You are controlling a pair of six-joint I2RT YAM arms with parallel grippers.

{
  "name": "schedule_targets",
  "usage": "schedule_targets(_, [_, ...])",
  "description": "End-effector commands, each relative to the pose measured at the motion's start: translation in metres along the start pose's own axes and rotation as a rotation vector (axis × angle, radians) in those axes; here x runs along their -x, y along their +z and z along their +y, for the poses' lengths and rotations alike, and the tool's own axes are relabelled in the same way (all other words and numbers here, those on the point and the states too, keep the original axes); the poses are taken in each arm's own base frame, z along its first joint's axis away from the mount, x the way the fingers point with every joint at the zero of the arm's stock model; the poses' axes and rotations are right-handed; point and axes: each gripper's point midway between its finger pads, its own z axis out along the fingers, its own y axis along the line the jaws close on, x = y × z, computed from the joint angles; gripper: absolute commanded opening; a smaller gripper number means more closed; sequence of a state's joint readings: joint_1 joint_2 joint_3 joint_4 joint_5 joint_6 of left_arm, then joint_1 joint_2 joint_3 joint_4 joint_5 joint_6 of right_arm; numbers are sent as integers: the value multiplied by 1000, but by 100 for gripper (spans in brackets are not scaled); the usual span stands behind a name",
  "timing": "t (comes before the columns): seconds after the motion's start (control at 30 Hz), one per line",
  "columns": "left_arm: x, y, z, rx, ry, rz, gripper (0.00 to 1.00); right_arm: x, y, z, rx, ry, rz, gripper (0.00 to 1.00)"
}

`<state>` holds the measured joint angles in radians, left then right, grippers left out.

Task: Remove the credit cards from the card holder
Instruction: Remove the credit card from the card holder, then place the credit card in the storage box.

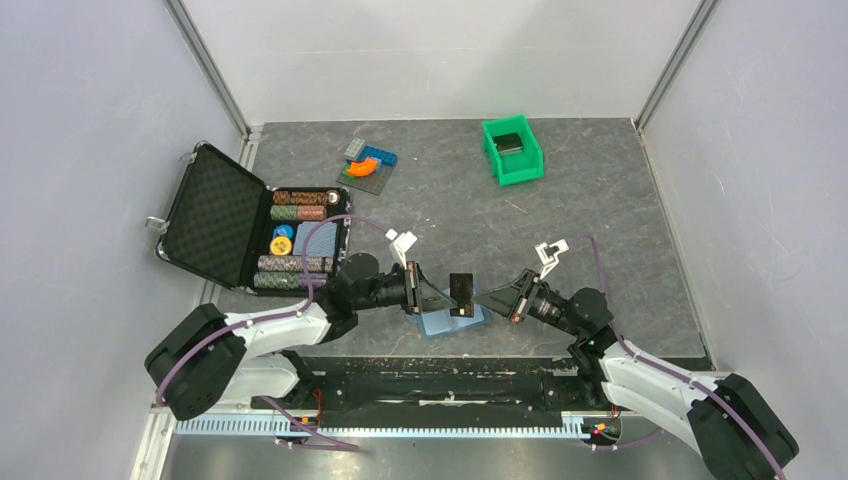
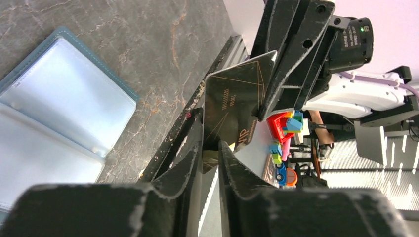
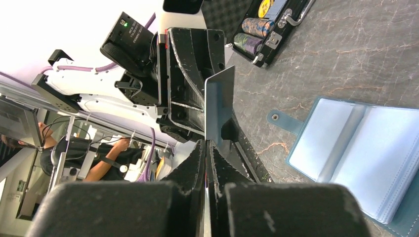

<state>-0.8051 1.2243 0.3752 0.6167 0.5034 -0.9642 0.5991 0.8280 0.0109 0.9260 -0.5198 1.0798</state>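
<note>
Thin dark card with gold lettering (image 2: 232, 106), held in the air just above the open teal-blue bifold card holder (image 1: 452, 322), which lay flat at the middle of the near edge of the table (image 1: 600, 220). The right end effector (image 3: 206, 145) was closed on one edge of the card. The left end effector (image 2: 211, 145) had narrowly parted fingers around the opposite corner; whether they gripped it could not be told. An open black foam-lined case (image 1: 215, 215) lay at the left edge, and a green plastic bin (image 1: 530, 162) sat near the far edge.
</note>
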Motion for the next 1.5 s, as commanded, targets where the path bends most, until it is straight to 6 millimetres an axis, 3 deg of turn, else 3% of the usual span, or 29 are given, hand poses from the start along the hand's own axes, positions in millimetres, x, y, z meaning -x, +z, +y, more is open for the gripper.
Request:
schedule_targets(0.0, [7, -3, -25, -106, -14, -28, 17, -17, -11, -16, -26, -35, 28, 2])
schedule_targets(0.13, [7, -6, -31, -126, -16, -26, 3, -18, -11, -24, -59, -64, 44, 3])
schedule_targets(0.3, [7, -11, -37, -144, -12, -36, 2, -23, -9, -27, -70, -75, 85, 6])
schedule_targets(0.57, [-4, -19, -35, -127, 42, 17, 2, -11, -2, -29, -101, -296, 209, 40])
schedule_targets(0.73, [-15, -28, -41, -142, 85, 84, 2, 1, -3, -7, -1, -367, 237, 53])
schedule_targets(0.93, [-30, -37, -53, -164, 131, 219, 2, 5, -3, 18, 120, -367, 261, 60])
schedule_targets(1.1, [-30, -41, -57, -157, 165, 240, 2, 5, -5, 37, 211, -363, 278, 58])
schedule_targets(1.27, [-30, -42, -59, -164, 170, 253, 2, 2, -6, 42, 240, -338, 294, 45])
schedule_targets(1.47, [-31, -42, -59, -168, 170, 261, 2, 2, -6, 44, 256, -319, 299, 37])
